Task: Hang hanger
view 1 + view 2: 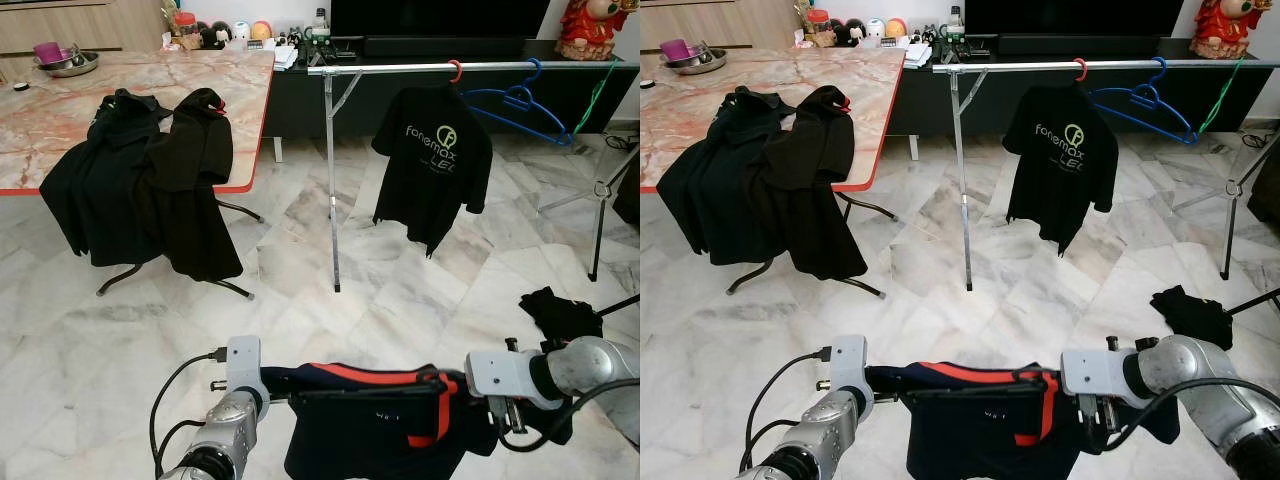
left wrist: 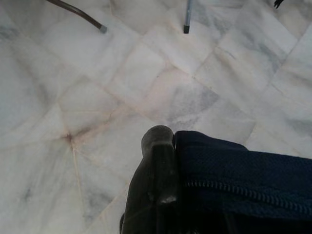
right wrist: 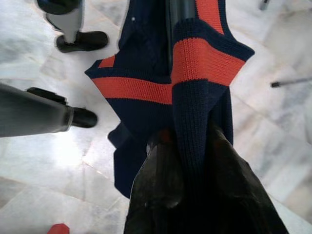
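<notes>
Cut off at the frame's lower edge: the hem of a navy knit shirt (image 1: 370, 430) with ribbed orange bands, its hanger visible across the top of the cloth. Stretched low over the marble floor (image 1: 300, 300) between the left gripper (image 2: 158, 161), closed on one navy edge, and the right gripper (image 3: 195, 161), pinching the orange-striped collar. Beyond, well apart: a metal rail (image 1: 400, 68) carrying a black printed tee (image 1: 432, 160) and a bare blue hanger (image 1: 520, 100).

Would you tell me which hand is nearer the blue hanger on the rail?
Right. The right hand sits almost below the blue hanger; the left hand is farther to its left.
</notes>
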